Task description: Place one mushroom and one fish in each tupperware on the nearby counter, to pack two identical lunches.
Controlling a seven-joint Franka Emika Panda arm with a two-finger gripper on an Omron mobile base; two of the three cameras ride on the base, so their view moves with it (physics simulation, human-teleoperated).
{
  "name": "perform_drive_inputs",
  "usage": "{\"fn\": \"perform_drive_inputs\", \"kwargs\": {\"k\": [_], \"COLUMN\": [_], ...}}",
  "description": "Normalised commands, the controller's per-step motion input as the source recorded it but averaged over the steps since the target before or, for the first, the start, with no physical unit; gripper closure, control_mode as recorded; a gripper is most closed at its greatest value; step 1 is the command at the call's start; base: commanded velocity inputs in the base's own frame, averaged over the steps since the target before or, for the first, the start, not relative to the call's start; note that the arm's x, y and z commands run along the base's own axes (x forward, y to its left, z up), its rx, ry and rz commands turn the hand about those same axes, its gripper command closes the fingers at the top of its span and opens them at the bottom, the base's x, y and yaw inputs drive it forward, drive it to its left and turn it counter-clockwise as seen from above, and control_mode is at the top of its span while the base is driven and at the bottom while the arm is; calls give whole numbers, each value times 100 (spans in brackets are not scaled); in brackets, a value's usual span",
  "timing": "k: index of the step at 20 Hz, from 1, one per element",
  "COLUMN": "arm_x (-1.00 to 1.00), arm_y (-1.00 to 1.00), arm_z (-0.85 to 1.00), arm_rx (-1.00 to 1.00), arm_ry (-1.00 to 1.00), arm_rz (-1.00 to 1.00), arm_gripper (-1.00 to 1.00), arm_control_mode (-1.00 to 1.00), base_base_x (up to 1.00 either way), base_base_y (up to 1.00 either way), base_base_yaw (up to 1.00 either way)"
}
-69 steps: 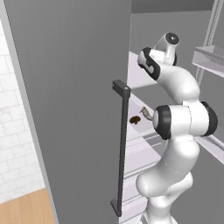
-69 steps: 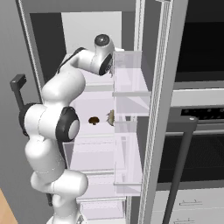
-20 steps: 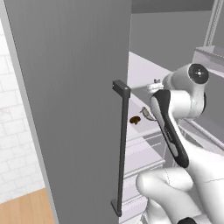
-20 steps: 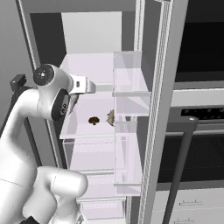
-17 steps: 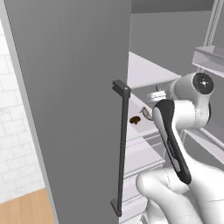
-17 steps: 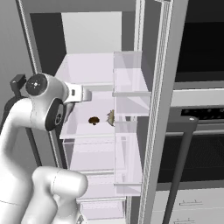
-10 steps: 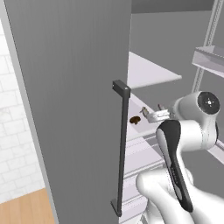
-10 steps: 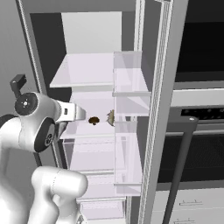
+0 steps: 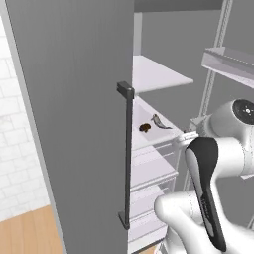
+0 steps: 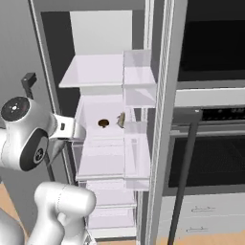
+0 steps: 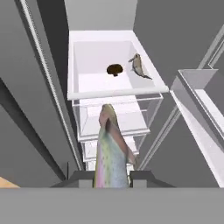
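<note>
My gripper (image 11: 111, 177) is shut on a long rainbow-coloured fish (image 11: 109, 148), which points away from the hand toward the open fridge. On the white middle shelf (image 11: 87, 85) of the fridge lie a brown mushroom (image 11: 114, 69) and a second, grey fish (image 11: 138, 65), a little apart. Both base views show the same pair, the mushroom (image 9: 145, 128) (image 10: 103, 123) beside the grey fish (image 9: 159, 121) (image 10: 120, 119). My hand hangs in front of the shelves, outside the fridge. The tupperwares and the counter are out of view.
The grey fridge door (image 9: 74, 99) stands open on the left with its dark vertical handle (image 9: 128, 158). Clear door bins (image 10: 139, 76) hang at the right of the shelves. A black oven (image 10: 210, 158) with a long handle sits further right. Wooden floor (image 9: 25, 233) lies below.
The arm has drawn back and down from the shelves, and the hand has come away from the fridge with the rainbow fish in its grip. The mushroom and grey fish have not moved.
</note>
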Motion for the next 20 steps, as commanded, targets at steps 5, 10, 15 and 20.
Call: {"fn": "perform_drive_inputs", "kwargs": {"k": [5,10,15,20], "arm_x": [0,0,0,0], "arm_y": [0,0,0,0], "arm_z": [0,0,0,0], "arm_rx": [0,0,0,0], "arm_ry": [0,0,0,0], "arm_rz": [0,0,0,0], "arm_gripper": [100,100,100,100], "arm_control_mode": [100,100,100,100], "base_base_x": [-100,-48,-5,0], "base_base_y": [-37,-89,-100,-100], "base_base_yaw": [0,0,0,0]}}
